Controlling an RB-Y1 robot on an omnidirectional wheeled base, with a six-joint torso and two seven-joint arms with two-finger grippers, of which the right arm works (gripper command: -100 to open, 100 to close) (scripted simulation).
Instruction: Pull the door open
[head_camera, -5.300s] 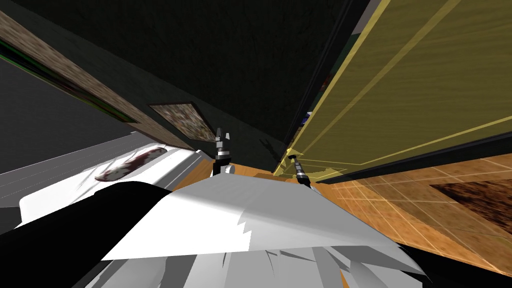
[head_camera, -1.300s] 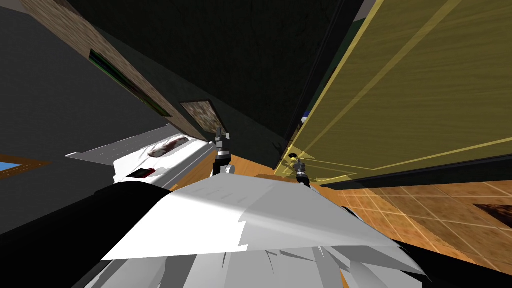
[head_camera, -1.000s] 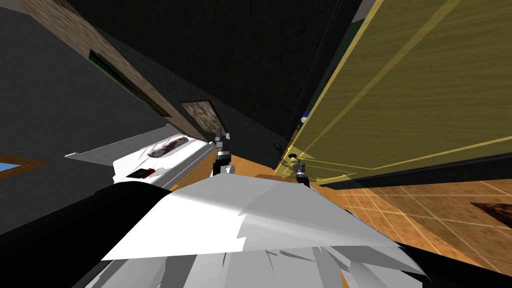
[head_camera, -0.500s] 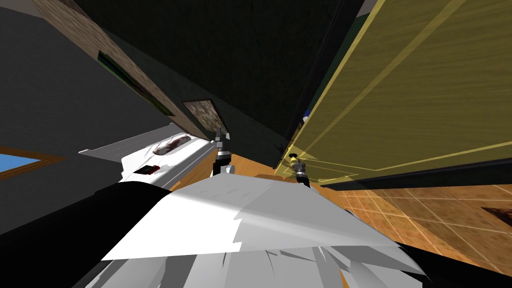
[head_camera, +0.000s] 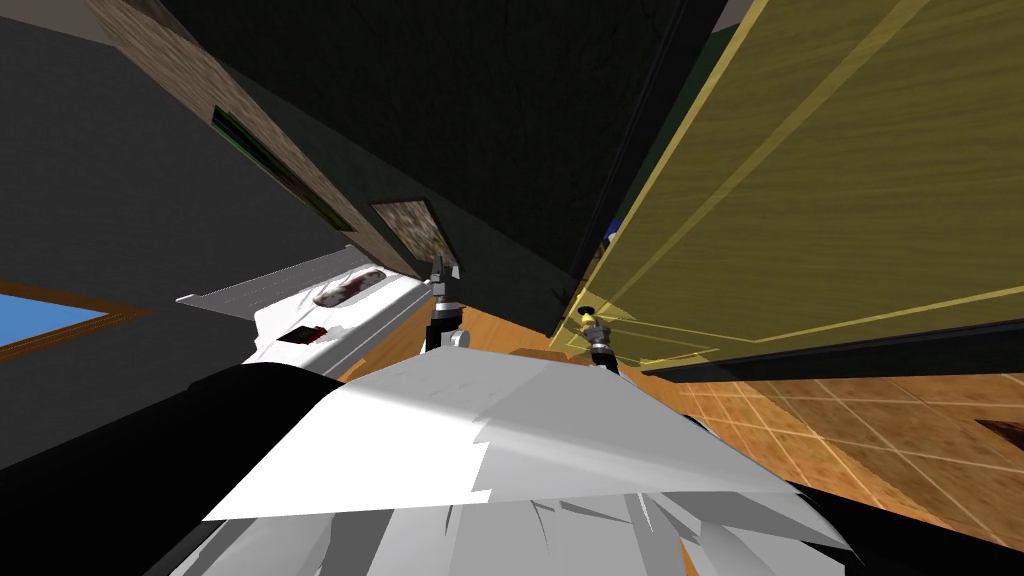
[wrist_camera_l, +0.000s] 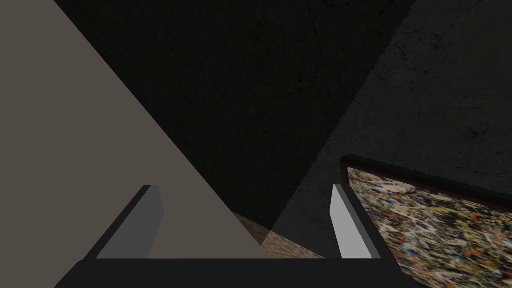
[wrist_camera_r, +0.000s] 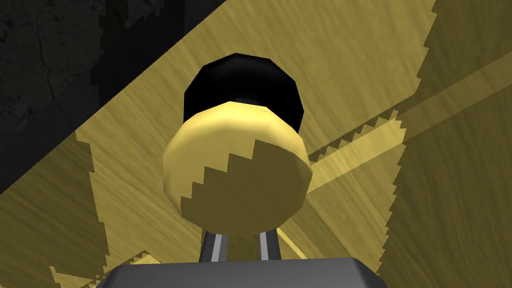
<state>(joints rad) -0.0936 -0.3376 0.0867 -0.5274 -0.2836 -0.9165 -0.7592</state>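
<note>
**Door ajar, right end effector at the knob**

The yellow wood-grain door (head_camera: 820, 180) takes up the right side of the head view and stands swung off its dark frame (head_camera: 640, 150), with a narrow gap along its free edge. A dark wall (head_camera: 480, 120) lies just left of that edge. Tan tiled floor (head_camera: 800, 420) runs under the door. A white bed (head_camera: 330, 310) stands to the left against the wall, near the left arm's side. A framed picture (head_camera: 415, 228) hangs above the bed.

The round yellow knob (wrist_camera_r: 237, 175) on its black base (wrist_camera_r: 243, 90) sits low at the door's free edge.

- Right end effector (wrist_camera_r: 241, 245): right at the knob, fingers (wrist_camera_r: 215, 247) drawn close together. The knob hides the tips, so I cannot tell whether they pinch it.
- Left end effector (wrist_camera_l: 247, 215): raised beside the bed, fingers spread wide, holding nothing.
</note>
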